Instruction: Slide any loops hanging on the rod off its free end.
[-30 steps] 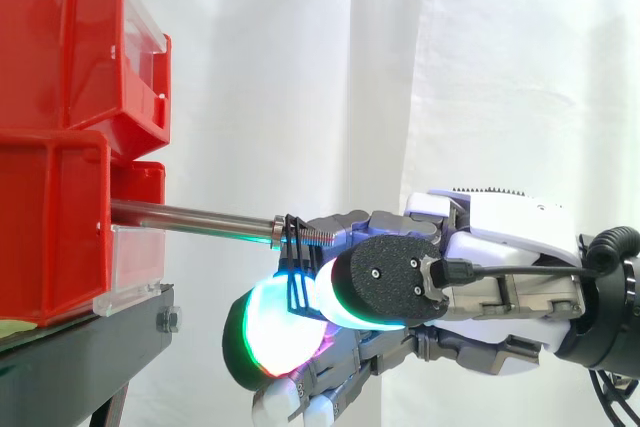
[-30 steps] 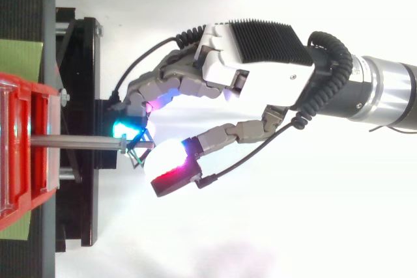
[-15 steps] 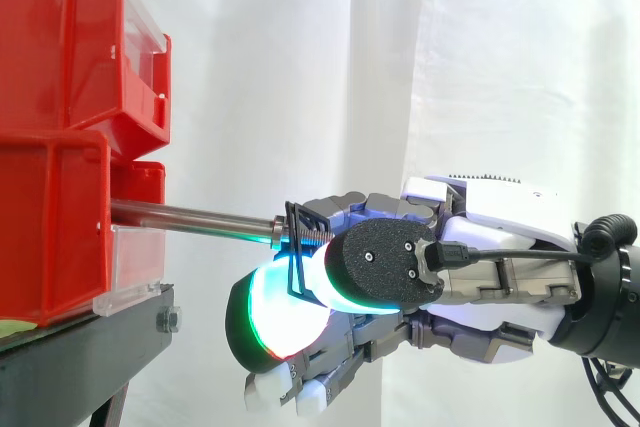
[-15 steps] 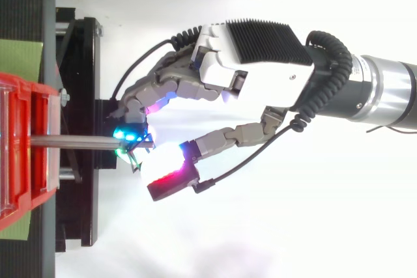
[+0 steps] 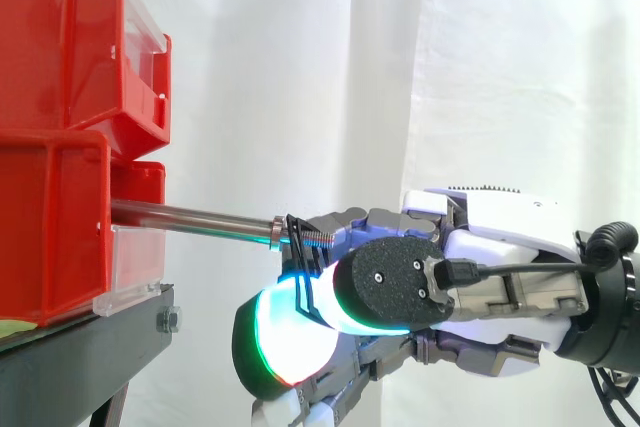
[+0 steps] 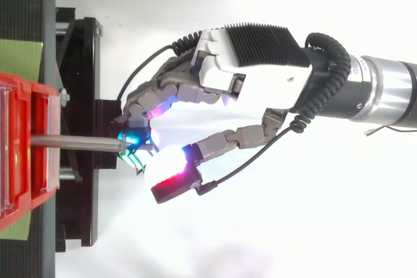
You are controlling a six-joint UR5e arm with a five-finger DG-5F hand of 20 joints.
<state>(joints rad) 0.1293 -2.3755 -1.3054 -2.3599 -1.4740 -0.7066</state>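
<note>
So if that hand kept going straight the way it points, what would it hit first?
Likely the lower red bin the rod sticks out of; the hand points along that rod. Depth unclear.

A white-shelled hand (image 6: 260, 79) on a silver wrist (image 6: 384, 92).
Grey linked fingers (image 6: 168, 89) end in thick pads (image 5: 285, 342) glowing green and white; one pad's black grainy back (image 5: 395, 282) carries three screws, and black ribbed fins (image 6: 260, 40) top the shell.
</note>
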